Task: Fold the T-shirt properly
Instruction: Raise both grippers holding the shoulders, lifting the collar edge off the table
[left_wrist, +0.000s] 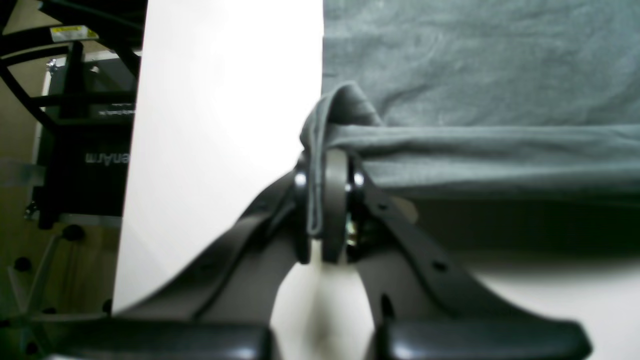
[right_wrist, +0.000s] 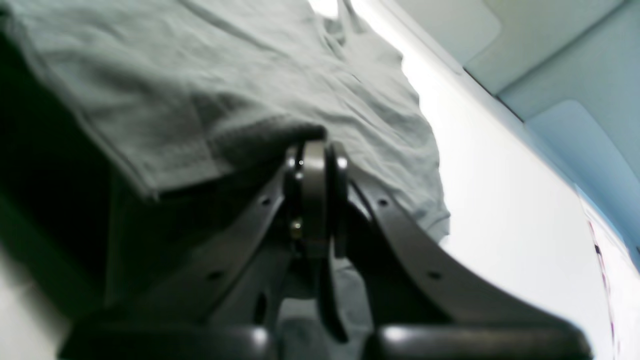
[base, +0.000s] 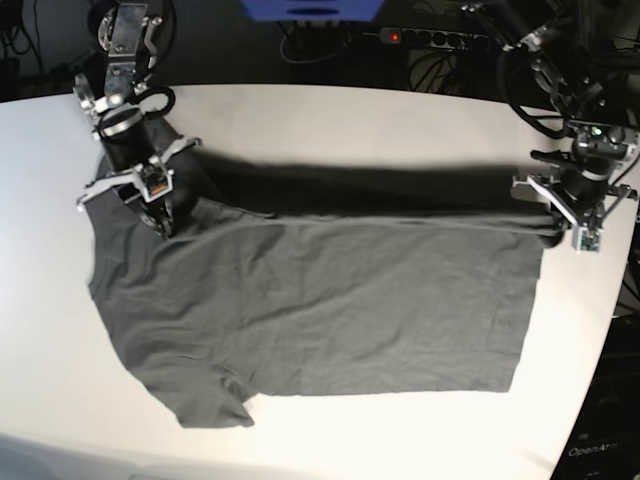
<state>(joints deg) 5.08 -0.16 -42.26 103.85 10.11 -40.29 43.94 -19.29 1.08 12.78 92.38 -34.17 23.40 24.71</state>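
Both pairs of fingers are pinching cloth: the left gripper (left_wrist: 327, 220) is clamping a bunched hem corner of the T-shirt (base: 320, 310), and the right gripper (right_wrist: 315, 200) is pressing together on a fold of fabric near the shoulder. In the base view the shirt is lying spread on the white table (base: 350, 110), with its far long edge being held up between the two arms as a taut, rolled band, the lower sleeve (base: 215, 400) resting flat toward the near side.

Judging from this, a lengthwise fold is under way. If one arm is travelling faster than the other, the band is likely to skew and the fold to land crooked. The left pinch is taking only a thin edge, so a hard pull could be slipping it free. Dragging could also be bunching the wrinkled body.

No containers are showing anywhere in these views.
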